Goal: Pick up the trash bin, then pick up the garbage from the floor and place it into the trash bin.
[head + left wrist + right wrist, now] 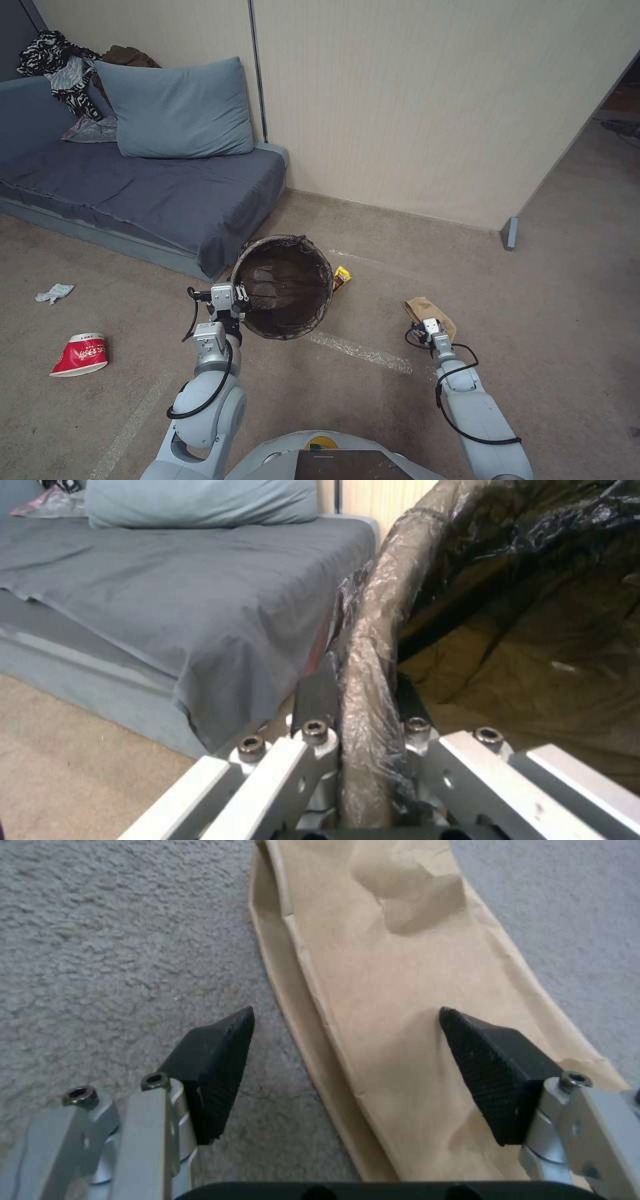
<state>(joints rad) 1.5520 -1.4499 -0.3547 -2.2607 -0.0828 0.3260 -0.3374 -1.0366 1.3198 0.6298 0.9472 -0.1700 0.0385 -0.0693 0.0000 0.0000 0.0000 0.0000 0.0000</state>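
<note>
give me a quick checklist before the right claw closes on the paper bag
1. Left claw shut on the rim of the round white trash bin with dark liner: ok.
2. Bin opening is tilted toward the robot and appears empty: ok.
3. Right claw open, low over the beige carpet floor: ok.
4. Flat tan paper bag between the pads: ok, though one edge lies near the middle of the gap.
5. Pad touching the carpet: cannot tell.
6. Other litter near this claw: ok, the yellow snack wrapper lies just right of the bin.
</note>
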